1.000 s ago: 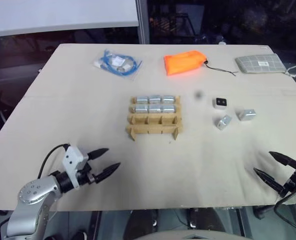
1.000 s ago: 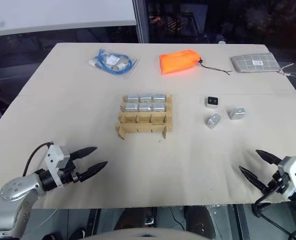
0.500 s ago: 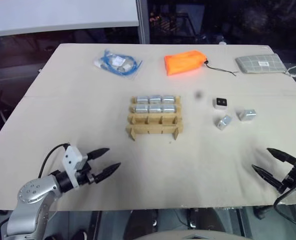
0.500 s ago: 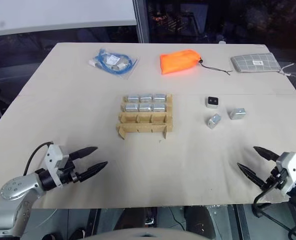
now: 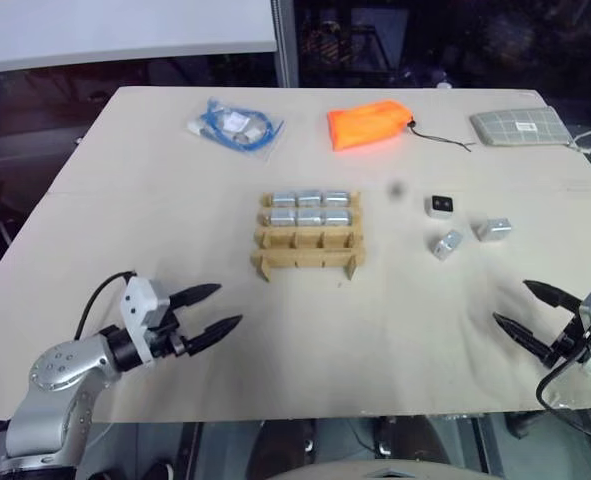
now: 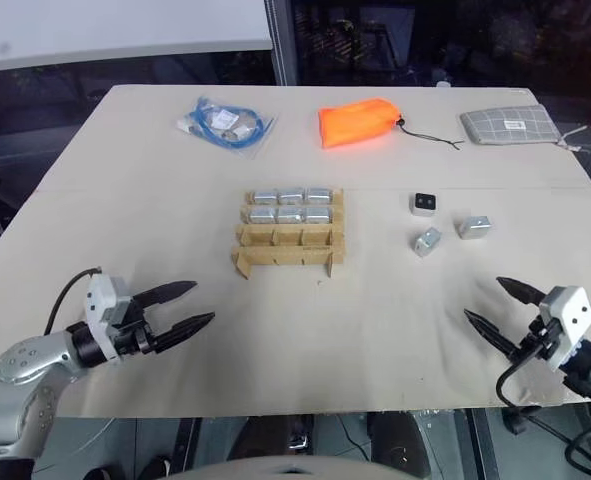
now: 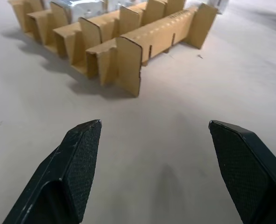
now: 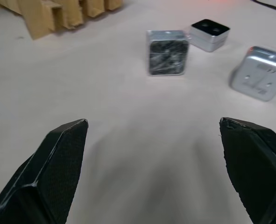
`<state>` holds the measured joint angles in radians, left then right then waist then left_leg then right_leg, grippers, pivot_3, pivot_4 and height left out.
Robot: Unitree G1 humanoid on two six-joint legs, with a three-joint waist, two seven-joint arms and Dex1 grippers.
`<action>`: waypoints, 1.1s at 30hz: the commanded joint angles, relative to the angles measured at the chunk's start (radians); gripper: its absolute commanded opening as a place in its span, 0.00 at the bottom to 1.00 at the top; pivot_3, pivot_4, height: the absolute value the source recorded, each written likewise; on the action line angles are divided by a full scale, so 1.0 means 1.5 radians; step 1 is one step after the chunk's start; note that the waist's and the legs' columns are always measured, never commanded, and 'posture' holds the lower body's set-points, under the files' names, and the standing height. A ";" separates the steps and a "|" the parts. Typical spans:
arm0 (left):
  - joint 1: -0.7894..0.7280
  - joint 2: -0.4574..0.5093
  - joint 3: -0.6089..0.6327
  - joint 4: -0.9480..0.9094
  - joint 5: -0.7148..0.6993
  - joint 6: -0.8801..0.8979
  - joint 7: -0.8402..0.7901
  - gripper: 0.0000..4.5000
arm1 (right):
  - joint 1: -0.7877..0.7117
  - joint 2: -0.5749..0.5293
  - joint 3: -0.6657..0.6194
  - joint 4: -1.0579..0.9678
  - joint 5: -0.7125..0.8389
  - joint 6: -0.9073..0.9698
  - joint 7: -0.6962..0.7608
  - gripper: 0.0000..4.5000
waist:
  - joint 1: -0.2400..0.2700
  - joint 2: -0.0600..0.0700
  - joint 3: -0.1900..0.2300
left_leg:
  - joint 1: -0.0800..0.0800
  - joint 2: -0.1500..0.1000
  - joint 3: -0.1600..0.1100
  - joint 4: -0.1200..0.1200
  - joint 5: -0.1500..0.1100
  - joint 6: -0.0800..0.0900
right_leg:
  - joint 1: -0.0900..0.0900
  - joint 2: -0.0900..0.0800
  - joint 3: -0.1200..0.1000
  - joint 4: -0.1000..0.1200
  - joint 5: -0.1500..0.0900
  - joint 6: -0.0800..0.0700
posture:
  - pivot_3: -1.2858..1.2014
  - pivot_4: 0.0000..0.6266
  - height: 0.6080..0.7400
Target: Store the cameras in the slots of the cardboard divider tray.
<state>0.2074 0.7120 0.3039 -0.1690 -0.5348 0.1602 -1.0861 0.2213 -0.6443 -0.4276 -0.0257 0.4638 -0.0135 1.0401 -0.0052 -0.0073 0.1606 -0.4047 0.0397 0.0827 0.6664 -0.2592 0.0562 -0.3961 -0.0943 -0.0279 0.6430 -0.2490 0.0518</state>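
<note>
head views: small tan cardboard divider tray [image 5: 308, 237] at the centre of the pale table [image 5: 155, 210]; its two far rows hold six silver-grey metal cameras [image 5: 310, 207]; three loose cameras [image 5: 462, 231] lie at its 3 o'clock, well apart from it.
left wrist view: left gripper [image 7: 154, 135] with fingers spread wide, nothing between them, pointing at the tray's near end.
right wrist view: right gripper [image 8: 154, 137] spread wide, empty, facing the loose cameras.

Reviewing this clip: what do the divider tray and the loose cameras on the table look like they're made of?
The divider tray looks like plain tan cardboard, matte, with cut slotted strips interlocking. The three loose cameras look like silver-grey metal blocks with a dull sheen; one shows a black lens face.
</note>
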 commanded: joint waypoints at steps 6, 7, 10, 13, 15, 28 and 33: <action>-0.071 0.083 0.041 -0.047 -0.064 0.072 -0.038 0.85 | -0.077 -0.070 0.022 0.042 -0.008 0.011 0.028 1.00 | 0.000 0.000 0.000 | -0.002 0.000 -0.001 0.000 0.000 0.000 | 0.000 0.003 -0.001 0.000 0.000 0.000 | 0.52 0.24 1.00; -0.077 0.107 0.051 -0.055 -0.086 0.089 -0.064 0.85 | -0.084 -0.068 0.031 0.040 -0.008 0.012 0.030 1.00 | -0.001 0.000 0.001 | -0.002 0.000 -0.001 0.000 0.000 0.000 | -0.001 0.004 -0.001 0.000 0.000 0.000 | 0.52 0.24 1.00; -0.090 0.161 0.071 -0.062 -0.115 0.117 -0.119 0.85 | -0.098 -0.070 0.048 0.040 -0.009 0.015 0.037 1.00 | -0.003 0.000 0.001 | -0.006 0.000 -0.001 0.001 0.000 0.000 | -0.004 0.005 -0.002 0.000 0.000 0.000 | 0.52 0.24 1.00; -0.125 0.235 0.072 -0.053 -0.133 0.136 -0.205 0.85 | -0.125 -0.090 0.078 0.064 -0.032 -0.001 0.062 1.00 | -0.004 0.000 0.001 | -0.006 -0.001 0.000 0.002 0.000 0.000 | -0.004 0.005 -0.001 0.000 0.001 0.003 | 0.52 0.24 1.00; -0.150 0.275 0.057 -0.044 -0.129 0.126 -0.265 0.85 | -0.155 -0.106 0.098 0.090 -0.053 -0.020 0.083 1.00 | -0.004 0.000 0.002 | -0.006 -0.001 -0.001 0.002 0.000 0.000 | -0.004 0.006 -0.002 0.000 0.001 0.003 | 0.52 0.24 1.00; -0.365 0.229 -0.058 0.030 -0.081 0.079 -0.295 0.85 | -0.483 -0.164 0.244 0.326 -0.173 -0.105 0.199 1.00 | -0.005 0.001 0.004 | -0.008 -0.001 0.002 0.002 0.002 -0.003 | -0.007 0.009 0.001 0.001 0.002 0.004 | 0.52 0.24 1.00; -0.408 0.210 -0.063 0.054 -0.071 0.074 -0.283 0.85 | -0.648 -0.158 0.350 0.479 -0.274 -0.212 0.278 1.00 | -0.006 0.001 0.006 | -0.008 -0.001 0.004 0.002 0.002 -0.003 | -0.008 0.009 0.001 0.001 0.002 0.004 | 0.52 0.24 1.00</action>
<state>-0.3870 1.0261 0.1911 -0.0892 -0.6476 0.2894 -1.5174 -0.6972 -0.8691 0.0720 0.6445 0.1015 -0.2551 1.4095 -0.0146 -0.0057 0.1689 -0.4174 0.0381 0.0898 0.6694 -0.2559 0.0521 -0.4082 -0.0812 -0.0257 0.6445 -0.2465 0.0576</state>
